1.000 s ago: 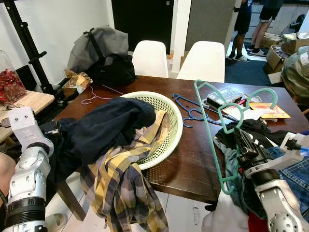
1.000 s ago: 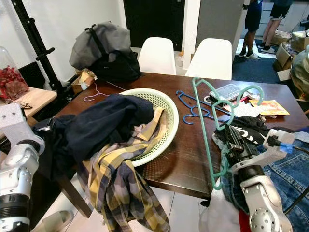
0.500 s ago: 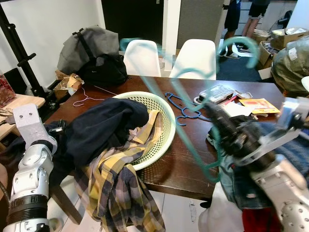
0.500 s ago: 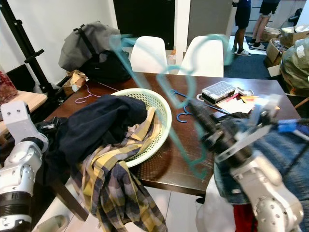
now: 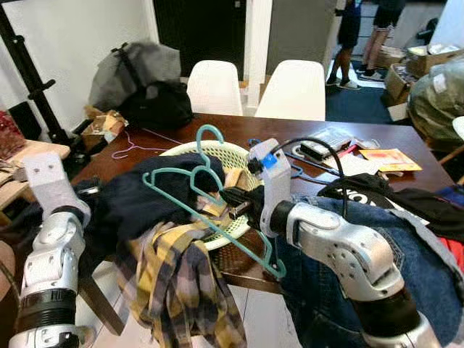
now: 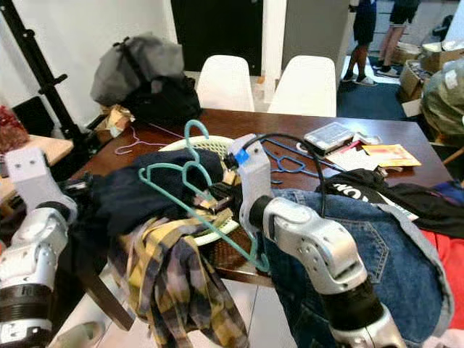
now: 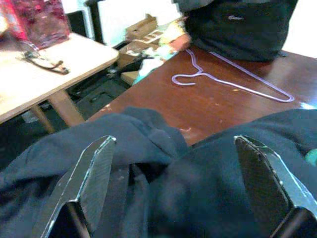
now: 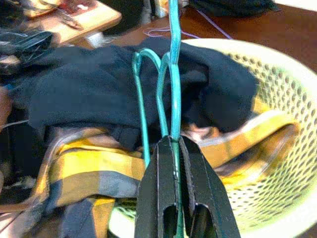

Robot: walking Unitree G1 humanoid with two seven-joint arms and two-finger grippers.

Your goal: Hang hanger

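Observation:
A teal plastic hanger [image 5: 176,199] hangs tilted over the pale green laundry basket [image 5: 233,151] on the brown table. My right gripper [image 5: 235,204] is shut on the hanger's shoulder. In the right wrist view the hanger [image 8: 174,74] runs straight out from between the closed fingertips [image 8: 173,145], above a navy garment [image 5: 138,203] and a yellow plaid shirt [image 5: 174,275] that spill out of the basket. My left gripper [image 7: 174,143] stands open just over the navy cloth at the table's left edge, holding nothing.
A thin pink wire hanger [image 7: 223,79] and blue hangers [image 5: 304,168] lie on the table. Behind it are a grey backpack [image 5: 145,80] and two white chairs [image 5: 214,87]. Jeans [image 5: 377,239] are piled at right. People [image 5: 348,36] stand at the far right. A wooden side table [image 7: 44,64] stands at left.
My right arm has swung the teal hanger from the right side of the table leftward to over the basket. The left arm has stayed where it was.

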